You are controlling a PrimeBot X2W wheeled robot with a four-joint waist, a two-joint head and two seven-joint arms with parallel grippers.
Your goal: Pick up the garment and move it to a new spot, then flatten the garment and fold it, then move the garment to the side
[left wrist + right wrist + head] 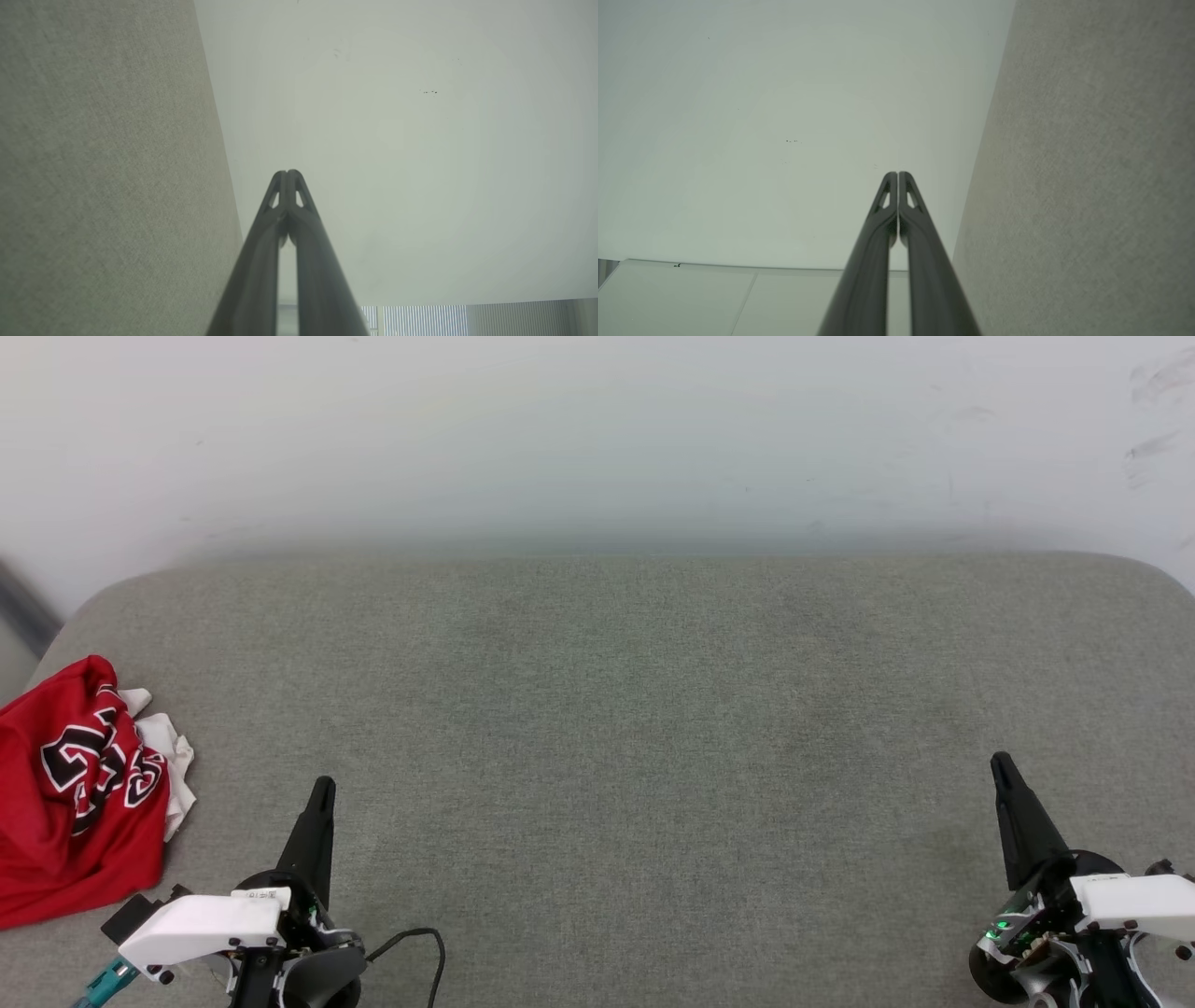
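Note:
The garment lies crumpled at the far left edge of the grey cushioned surface in the head view: red cloth, black white-outlined number showing, a bit of white inside bunched at its right side. My left gripper stands just right of it, apart from it, fingers pressed together and empty. Far off at the lower right, my right gripper is likewise shut and empty. In the left wrist view the left gripper tips meet against the pale wall; the right gripper looks the same in its own view.
A white wall rises behind the cushion's far edge. A black cable loops by my left wrist. The cushion's left corner rounds off beside the garment; a wide stretch of grey fabric lies between my two grippers.

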